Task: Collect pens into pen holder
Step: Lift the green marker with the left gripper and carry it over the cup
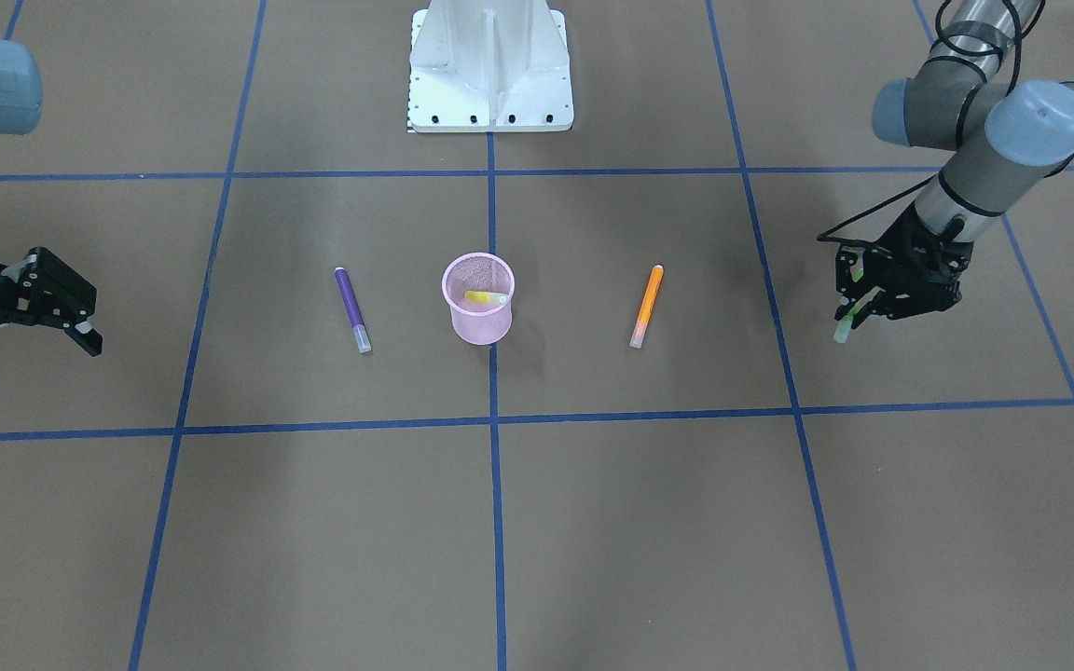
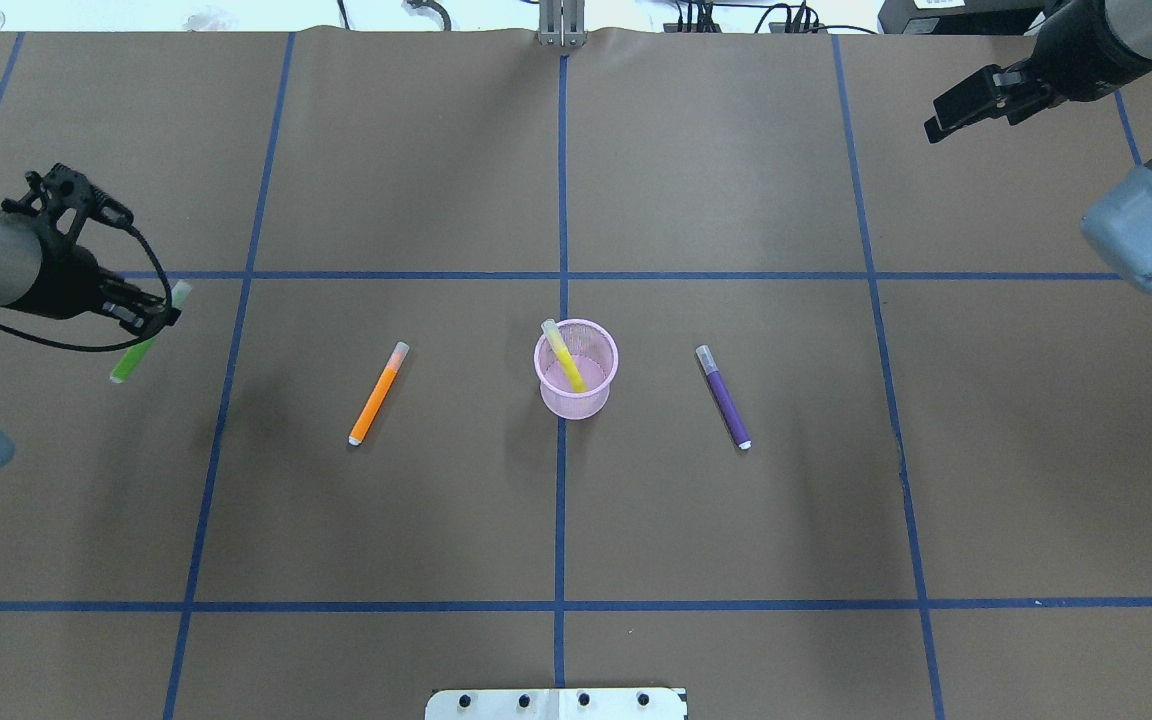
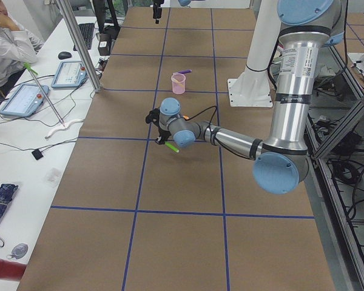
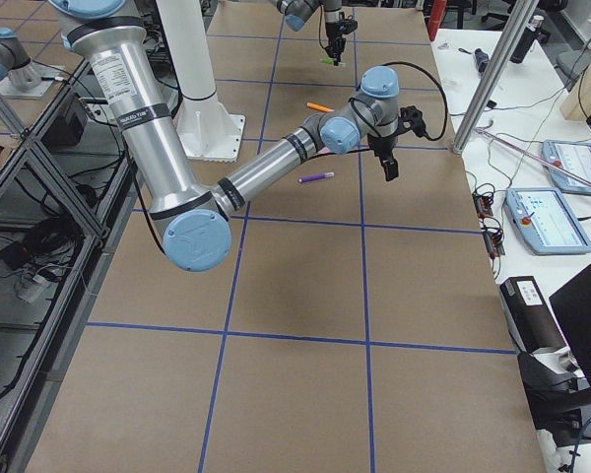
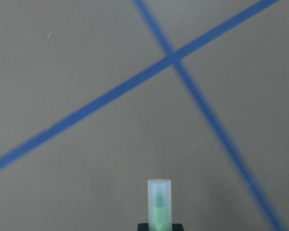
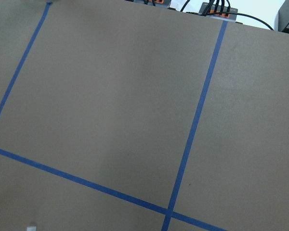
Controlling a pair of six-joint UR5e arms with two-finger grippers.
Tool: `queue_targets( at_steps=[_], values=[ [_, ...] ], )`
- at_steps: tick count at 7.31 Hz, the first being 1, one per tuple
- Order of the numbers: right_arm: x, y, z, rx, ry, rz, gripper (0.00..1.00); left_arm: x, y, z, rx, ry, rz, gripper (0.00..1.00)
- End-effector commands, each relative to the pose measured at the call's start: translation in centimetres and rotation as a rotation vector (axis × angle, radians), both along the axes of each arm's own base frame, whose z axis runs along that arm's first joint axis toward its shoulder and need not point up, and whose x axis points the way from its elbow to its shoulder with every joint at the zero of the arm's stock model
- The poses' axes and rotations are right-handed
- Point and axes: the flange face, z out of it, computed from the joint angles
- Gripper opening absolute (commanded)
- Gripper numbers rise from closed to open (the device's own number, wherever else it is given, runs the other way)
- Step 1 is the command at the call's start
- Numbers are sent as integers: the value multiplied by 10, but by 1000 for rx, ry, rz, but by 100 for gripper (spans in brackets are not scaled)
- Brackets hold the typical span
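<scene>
The pink mesh pen holder (image 1: 481,326) stands upright at the table's middle, also seen in the overhead view (image 2: 576,402). A yellow pen (image 1: 486,298) leans inside it. An orange pen (image 2: 377,394) lies on the table left of the cup in the overhead view and a purple pen (image 2: 723,397) lies right of it. My left gripper (image 2: 151,318) is shut on a green pen (image 2: 136,355) and holds it above the table, far left of the orange pen. The pen's whitish cap shows in the left wrist view (image 5: 159,197). My right gripper (image 1: 34,362) is open and empty, far out to the cup's right.
The robot's white base (image 1: 490,70) stands behind the cup. Blue tape lines (image 2: 561,605) divide the brown table into squares. An operators' bench with tablets (image 3: 24,100) runs along the table's side opposite the base.
</scene>
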Motion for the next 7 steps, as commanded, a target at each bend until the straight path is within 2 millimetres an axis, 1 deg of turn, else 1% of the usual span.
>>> queue_targets(
  at_steps=[1,2,3,4,5,6,7],
  values=[
    [0,0,1,-2,1,2,99,21,-26,-121,214,180,-17,0],
    [0,0,0,-1,0,3,99,19,-22,-144,227,262,-41,0],
    [0,0,1,-2,2,4,99,20,-18,-162,322,346,-86,0],
    [0,0,-1,1,0,5,99,46,2,-187,340,451,-132,0],
    [0,0,-1,1,0,5,99,91,23,-224,359,545,-186,0],
    [0,0,0,-1,0,5,99,139,55,-248,381,604,-241,0],
    [0,0,-1,1,0,5,99,173,73,-262,389,637,-275,0]
  ],
)
